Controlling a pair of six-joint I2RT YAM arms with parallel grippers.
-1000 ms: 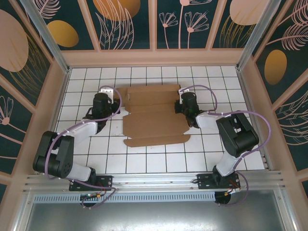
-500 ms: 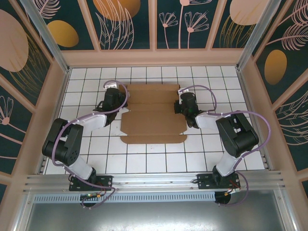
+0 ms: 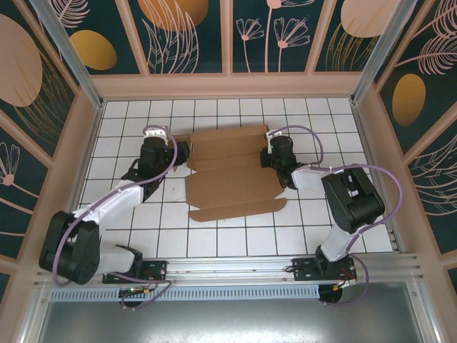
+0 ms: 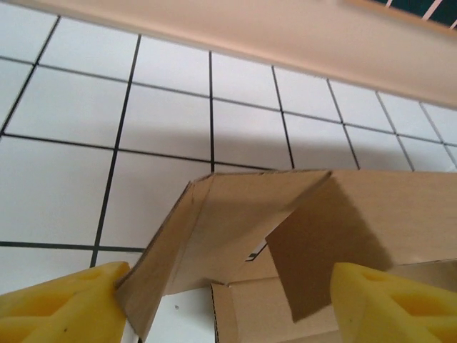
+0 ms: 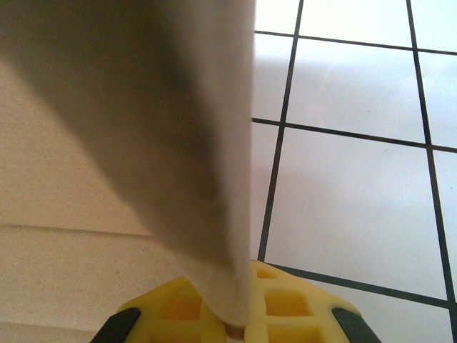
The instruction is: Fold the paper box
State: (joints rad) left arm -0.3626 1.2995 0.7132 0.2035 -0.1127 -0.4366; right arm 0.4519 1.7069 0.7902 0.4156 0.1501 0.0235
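The paper box (image 3: pixel 232 175) lies as a brown die-cut cardboard sheet on the white tiled table, partly folded, with its far side flaps raised. My left gripper (image 3: pixel 175 152) is at the box's far left corner. In the left wrist view it (image 4: pixel 228 307) stands open, its yellow fingers (image 4: pixel 57 307) wide apart around two raised cardboard flaps (image 4: pixel 214 229); the left finger touches one flap's edge. My right gripper (image 3: pixel 265 158) is at the box's far right edge. In the right wrist view it (image 5: pixel 232 318) is shut on an upright flap (image 5: pixel 193 143).
Wooden walls (image 3: pixel 228 84) fence the tiled table (image 3: pixel 235 239) on three sides, with metal posts (image 3: pixel 71 50) at the far corners. An aluminium rail (image 3: pixel 228 268) runs along the near edge by the arm bases.
My left gripper has opened and let go of the left flap, and it has risen a little. The box has turned slightly. The right gripper keeps its hold.
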